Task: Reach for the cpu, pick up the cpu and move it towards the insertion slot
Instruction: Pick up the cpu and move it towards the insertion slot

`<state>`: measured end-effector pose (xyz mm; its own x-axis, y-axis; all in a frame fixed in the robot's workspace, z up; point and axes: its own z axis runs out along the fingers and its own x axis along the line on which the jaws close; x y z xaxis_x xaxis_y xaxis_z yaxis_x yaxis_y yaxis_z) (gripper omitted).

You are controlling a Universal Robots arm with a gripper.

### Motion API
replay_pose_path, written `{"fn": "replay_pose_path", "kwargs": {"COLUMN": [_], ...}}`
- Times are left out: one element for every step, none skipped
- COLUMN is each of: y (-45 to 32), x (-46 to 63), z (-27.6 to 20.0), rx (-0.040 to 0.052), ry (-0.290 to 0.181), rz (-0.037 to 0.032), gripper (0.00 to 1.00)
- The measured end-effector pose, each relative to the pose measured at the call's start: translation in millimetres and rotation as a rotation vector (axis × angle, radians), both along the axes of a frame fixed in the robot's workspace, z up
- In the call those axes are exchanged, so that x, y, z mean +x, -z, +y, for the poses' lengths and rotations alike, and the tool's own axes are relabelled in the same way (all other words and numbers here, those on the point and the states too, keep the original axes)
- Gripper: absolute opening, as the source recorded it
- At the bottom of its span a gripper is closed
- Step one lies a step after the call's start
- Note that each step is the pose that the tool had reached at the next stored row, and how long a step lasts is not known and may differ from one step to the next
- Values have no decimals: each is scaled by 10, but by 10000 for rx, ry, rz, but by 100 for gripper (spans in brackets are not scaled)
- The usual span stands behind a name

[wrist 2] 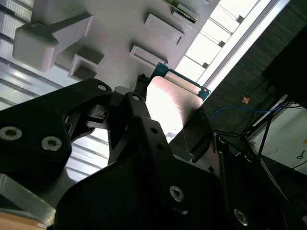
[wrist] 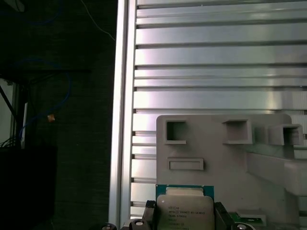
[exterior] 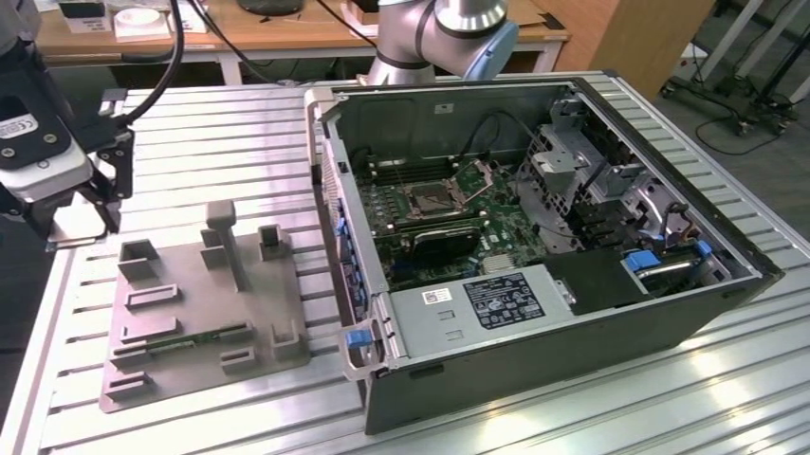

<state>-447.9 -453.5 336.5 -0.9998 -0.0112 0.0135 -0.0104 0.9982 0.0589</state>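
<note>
My gripper [exterior: 79, 216] hangs at the exterior view's left, above the table's edge and just off the grey fixture plate [exterior: 203, 303]. It is shut on the cpu [exterior: 79, 224], a thin square chip with a silvery top. In both wrist views the cpu [wrist 2: 170, 100] [wrist: 184, 212] sits clamped by its two side edges between the dark fingers [wrist 2: 139, 103] [wrist: 150, 212]. It is lifted off the plate. The insertion slot [exterior: 431, 200], a square socket with a shiny raised frame, lies inside the open computer case [exterior: 708, 284], well to the exterior view's right of the gripper.
The fixture plate [wrist: 216, 158] has raised blocks and pockets, and a green memory stick [exterior: 190, 341] lies in it. The slatted metal table [exterior: 215, 123] ends just left of the gripper. The arm's base [exterior: 437, 38] stands behind the case. A desk is at the back.
</note>
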Motion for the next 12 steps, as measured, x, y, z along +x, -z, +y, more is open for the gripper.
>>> {"fn": "replay_pose_path", "kwargs": {"y": [-6, -11, -16, -21, -27, -33, -38, -54, -60, -66, -71, -76], "x": [0, 0, 0, 0, 0, 0, 0, 0, 0, 0, 0, 0], "z": [0, 0, 0, 0, 0, 0, 0, 0, 0, 0, 0, 0], "rx": [0, 1, 1, 1, 2, 2, 2, 4, 4, 4, 5, 6], "ry": [0, 0, 0, 0, 0, 0, 0, 0, -1, 0, 0, 0], "rz": [0, 0, -1, -1, -1, -1, -1, -3, -2, -3, -2, -3], "gripper": [54, 54, 54, 54, 54, 54, 54, 54, 54, 54, 54, 54]}}
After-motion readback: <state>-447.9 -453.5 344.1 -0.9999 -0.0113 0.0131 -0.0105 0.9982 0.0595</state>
